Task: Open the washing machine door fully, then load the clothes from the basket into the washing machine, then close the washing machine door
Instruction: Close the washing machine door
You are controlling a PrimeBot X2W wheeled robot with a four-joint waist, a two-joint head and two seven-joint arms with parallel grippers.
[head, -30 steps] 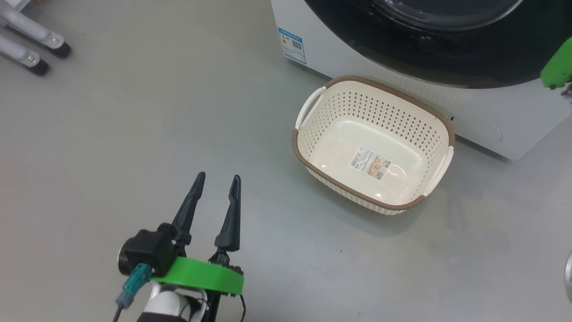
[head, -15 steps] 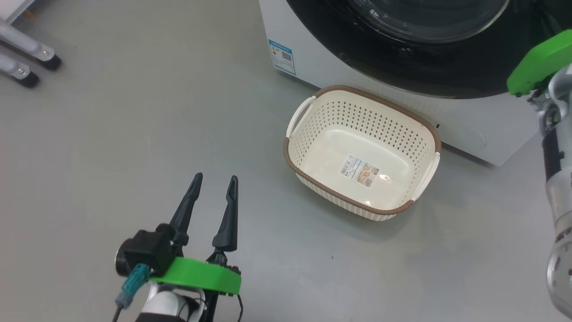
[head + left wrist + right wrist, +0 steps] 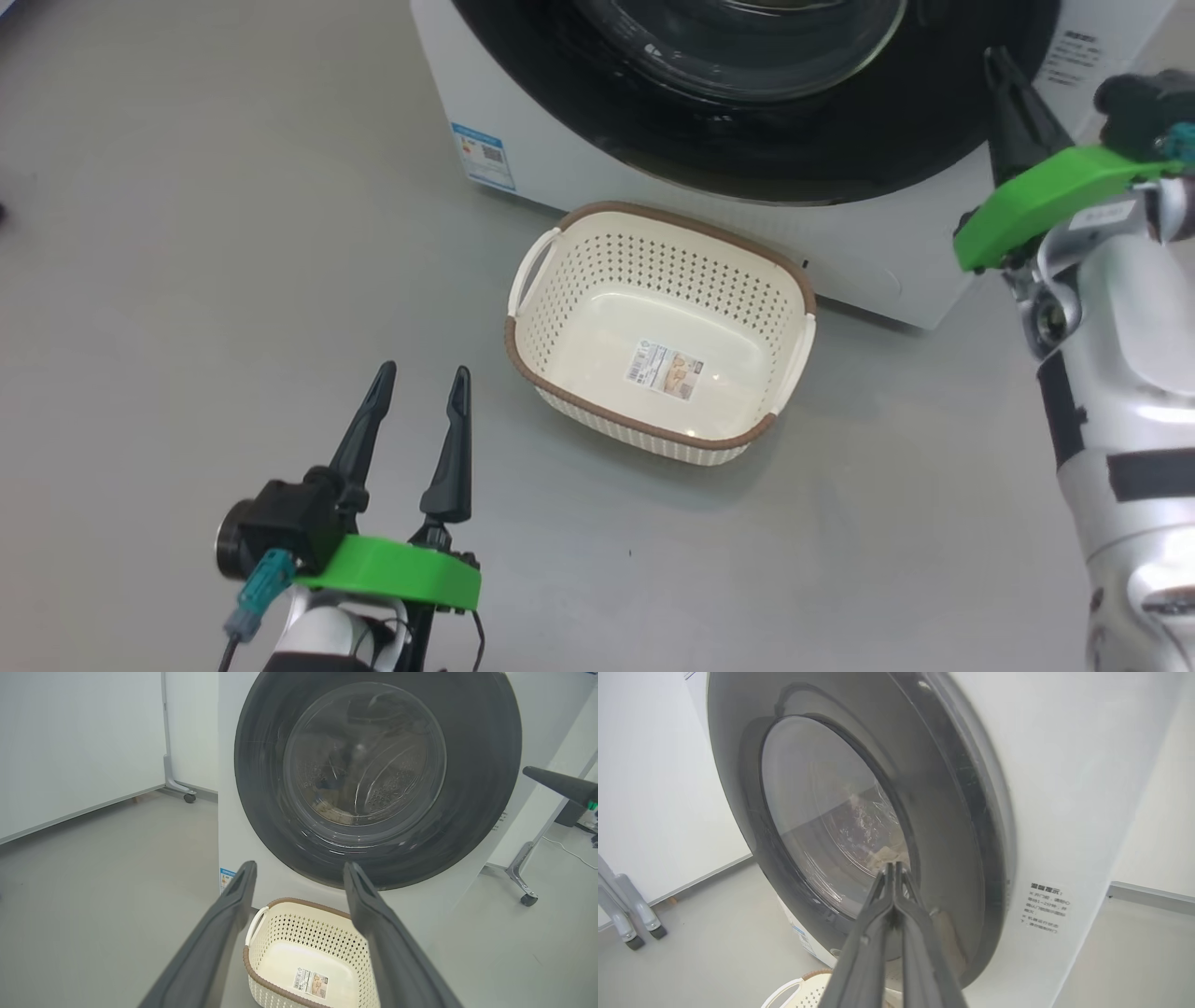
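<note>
Inspecting progress, I find the basket (image 3: 644, 446) on the floor just in front of the washing machine (image 3: 541, 159), with nothing in it but the label sticker (image 3: 665, 370) on its base. The clothes (image 3: 334, 812) show as a pale heap low in the drum, seen through the glass. The washing machine door (image 3: 364, 770) sits flush against the front in both wrist views. I judge it closed and the task all but complete, though I cannot tell whether the latch has caught.

My left gripper (image 3: 422, 370) hangs low, left of the basket, fingers spread and holding nothing. My right gripper (image 3: 893, 865) is raised near the door's right side, fingers pressed together and empty.

Nothing obstructs the door. A wheeled frame leg (image 3: 518, 877) stands well apart, beside the machine.
</note>
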